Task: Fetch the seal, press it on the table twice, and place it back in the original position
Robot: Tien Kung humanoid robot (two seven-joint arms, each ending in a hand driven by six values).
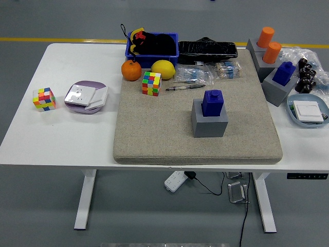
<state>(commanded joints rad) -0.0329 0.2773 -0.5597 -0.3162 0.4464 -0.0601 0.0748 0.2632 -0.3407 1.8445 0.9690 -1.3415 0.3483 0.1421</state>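
A blue seal (212, 102) stands upright in its grey square holder (209, 121) on the beige felt mat (154, 134), right of the mat's middle. A second blue seal (284, 72) sits in another grey holder (276, 90) at the mat's right edge. Two orange seals (269, 44) stand in grey holders at the back right. Neither of my hands shows in the head view.
On the mat's far side lie a colourful cube (151, 83), an orange (131, 70), a lemon (163, 69), a pen (184, 87) and a blue bin (152, 45). Another cube (44, 99) and a purple plate (86, 97) sit left on the white table (56, 139). A blue dish (307, 111) is at the right.
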